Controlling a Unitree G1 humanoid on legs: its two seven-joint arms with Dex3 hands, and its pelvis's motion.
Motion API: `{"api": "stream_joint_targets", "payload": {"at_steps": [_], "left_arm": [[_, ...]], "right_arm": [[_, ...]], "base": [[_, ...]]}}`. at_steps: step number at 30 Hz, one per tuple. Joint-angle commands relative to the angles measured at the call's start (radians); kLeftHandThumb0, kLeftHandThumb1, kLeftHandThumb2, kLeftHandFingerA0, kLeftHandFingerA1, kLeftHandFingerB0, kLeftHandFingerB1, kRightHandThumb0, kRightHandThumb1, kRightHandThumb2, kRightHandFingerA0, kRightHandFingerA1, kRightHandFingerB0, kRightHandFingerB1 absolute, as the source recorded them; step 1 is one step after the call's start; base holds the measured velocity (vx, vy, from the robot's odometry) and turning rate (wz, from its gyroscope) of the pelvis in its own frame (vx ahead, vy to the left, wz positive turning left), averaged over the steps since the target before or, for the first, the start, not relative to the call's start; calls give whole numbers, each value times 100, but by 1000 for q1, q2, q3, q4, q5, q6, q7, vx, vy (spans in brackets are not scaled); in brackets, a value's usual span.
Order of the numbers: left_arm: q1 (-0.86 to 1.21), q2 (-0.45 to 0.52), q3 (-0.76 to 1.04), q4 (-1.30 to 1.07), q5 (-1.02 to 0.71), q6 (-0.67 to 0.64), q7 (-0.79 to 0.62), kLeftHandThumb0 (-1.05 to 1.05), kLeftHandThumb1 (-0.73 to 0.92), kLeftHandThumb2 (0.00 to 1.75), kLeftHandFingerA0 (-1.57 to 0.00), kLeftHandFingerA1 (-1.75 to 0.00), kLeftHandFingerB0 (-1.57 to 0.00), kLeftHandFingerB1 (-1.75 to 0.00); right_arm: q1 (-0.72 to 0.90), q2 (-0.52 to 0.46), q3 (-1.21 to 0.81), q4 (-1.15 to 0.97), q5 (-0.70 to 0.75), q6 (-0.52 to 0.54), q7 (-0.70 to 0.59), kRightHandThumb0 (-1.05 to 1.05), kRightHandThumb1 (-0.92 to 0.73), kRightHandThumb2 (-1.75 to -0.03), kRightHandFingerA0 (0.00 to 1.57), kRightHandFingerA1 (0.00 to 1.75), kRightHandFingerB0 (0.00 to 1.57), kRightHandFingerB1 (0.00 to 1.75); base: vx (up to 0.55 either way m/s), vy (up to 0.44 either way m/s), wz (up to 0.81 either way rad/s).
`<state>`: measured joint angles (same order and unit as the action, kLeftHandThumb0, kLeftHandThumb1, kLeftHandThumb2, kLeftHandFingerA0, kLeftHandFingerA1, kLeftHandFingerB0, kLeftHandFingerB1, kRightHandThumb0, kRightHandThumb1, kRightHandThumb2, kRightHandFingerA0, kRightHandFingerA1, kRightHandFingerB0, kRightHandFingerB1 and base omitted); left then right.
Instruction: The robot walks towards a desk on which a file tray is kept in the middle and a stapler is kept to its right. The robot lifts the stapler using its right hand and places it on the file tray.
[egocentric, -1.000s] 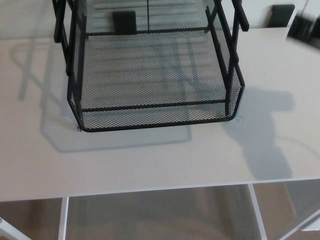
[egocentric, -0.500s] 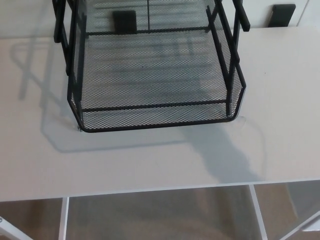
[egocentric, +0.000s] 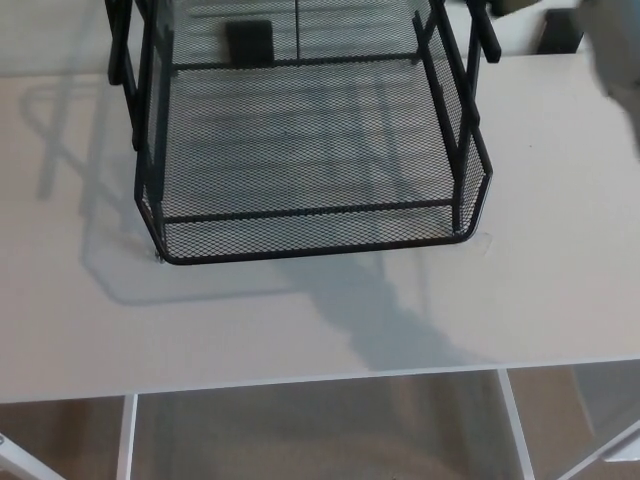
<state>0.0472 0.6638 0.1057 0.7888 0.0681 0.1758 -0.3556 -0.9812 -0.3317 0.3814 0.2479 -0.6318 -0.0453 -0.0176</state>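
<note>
The file tray (egocentric: 320, 247) sits mid-desk, a black wire-mesh thing with upright posts at the sides carrying another tier above. Its low front lip faces the robot and its long axis runs away from the near edge toward the far side, where the top of the picture cuts it off. It's not quite square to the desk: the front lip sits a bit skewed, with its right corner slightly farther back than the left. The lower mesh floor is bare as far as I can see.

It rests flat on the pale desk (egocentric: 560, 200). A dark shadow (egocentric: 395, 315) spills from under the tray's front right toward the desk's near edge. Through the mesh at the back there's a small dark block (egocentric: 248, 42); can't tell what it is.

Top right corner has a pale blur (egocentric: 612, 45), too smeared to identify. Neither robot hand shows, so I can't tell how open the fingers are or whether they've got hold of anything.
</note>
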Motion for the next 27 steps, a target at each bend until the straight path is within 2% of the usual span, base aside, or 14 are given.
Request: {"api": "stream_joint_targets", "payload": {"at_steps": [1,8,9,10,15,17,18,20,21,22,23,25,26,27], "left_arm": [[11,7,0,1,7,-39,9,-74,92,74,-17,-47,-13,-35],[22,1,-5,-24,11,-26,12,-73,92,76,-17,-49,-13,-37],[24,-6,3,-24,0,-22,11,-72,92,74,-15,-47,-12,-36],[29,-12,12,-29,-10,-10,12,-35,58,115,-1,-52,0,-50],[20,-9,9,-7,-4,-36,8,-35,59,115,-1,-52,0,-50],[22,-7,12,-18,-6,-27,9,-35,59,115,-1,-52,0,-50],[24,0,-3,-26,13,-31,15,-74,92,75,-18,-49,-13,-37],[16,-3,-3,-25,13,-4,25,-74,92,73,-19,-47,-14,-35],[13,-4,-2,-16,10,-11,22,-74,92,74,-17,-47,-14,-36],[8,-4,0,4,6,-29,16,-35,58,115,-2,-52,0,-50],[12,-4,6,-4,-3,-22,8,-35,58,115,-1,-52,0,-50],[12,-3,0,-2,5,-34,11,-35,58,115,-2,-52,0,-50],[9,-4,1,4,4,-32,13,-73,92,74,-16,-47,-12,-36],[6,-8,9,6,-5,-21,14,-73,92,72,-16,-46,-12,-34]], "right_arm": [[-38,56,28,49,7,17,94,-17,-62,-85,80,175,68,155],[-13,92,137,140,-23,43,240,-13,-67,-72,88,165,74,139],[-3,91,151,143,-30,51,257,-20,-69,-74,78,169,74,140],[5,88,170,151,-41,55,269,-20,-72,-74,78,168,73,140],[14,75,228,196,-92,85,303,-18,-69,-74,76,173,71,145],[19,72,242,214,-116,77,278,-18,-67,-65,79,169,77,128],[22,69,250,227,-124,70,273,-16,-65,-73,78,173,74,142],[22,67,254,240,-125,64,275,-17,-65,-75,78,173,71,149],[23,66,254,242,-126,62,273,-21,-68,-66,78,175,74,139],[24,68,254,252,-122,55,270,-21,-68,-63,77,175,71,149],[25,74,246,251,-110,56,280,-20,-70,-64,84,172,77,115],[22,86,233,253,-90,62,298,-25,-68,-68,86,162,86,95],[24,90,229,252,-88,62,296,-28,-67,-71,86,155,76,72],[24,94,227,252,-90,61,295,-27,-72,-66,75,154,76,61]], "base": [[0,0,0],[0,0,0],[0,0,0],[0,0,0],[0,0,0],[0,0,0],[0,0,7],[0,0,9],[0,0,12],[0,0,9],[0,0,7],[0,0,0],[0,0,0],[0,0,0]]}}
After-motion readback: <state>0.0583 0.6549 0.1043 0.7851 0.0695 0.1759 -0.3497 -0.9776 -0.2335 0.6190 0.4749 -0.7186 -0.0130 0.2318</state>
